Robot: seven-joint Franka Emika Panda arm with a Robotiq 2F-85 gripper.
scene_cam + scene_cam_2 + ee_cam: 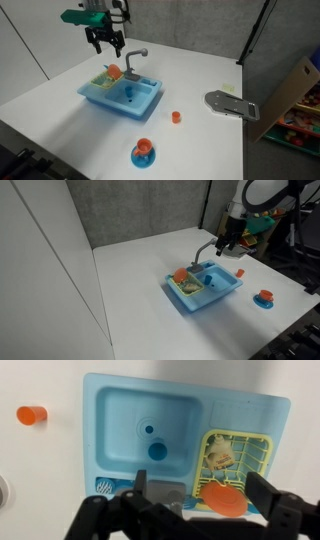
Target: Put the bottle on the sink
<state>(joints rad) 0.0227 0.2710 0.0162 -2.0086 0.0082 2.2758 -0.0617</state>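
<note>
Below the end effector (195, 510), which is spread wide and holds nothing, one bottle (222, 454) lies in the yellow side of the one sink (92, 420). Farther off, one small orange cup (32, 415) sits on the counter (40, 470).

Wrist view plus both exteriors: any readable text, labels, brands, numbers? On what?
None can be read in any view.
sink: plain blue plastic, no lettering visible.
bottle: any print is too blurred to tell.
shelf clutter in an exterior view: colourful, too small and blurred to read.
</note>
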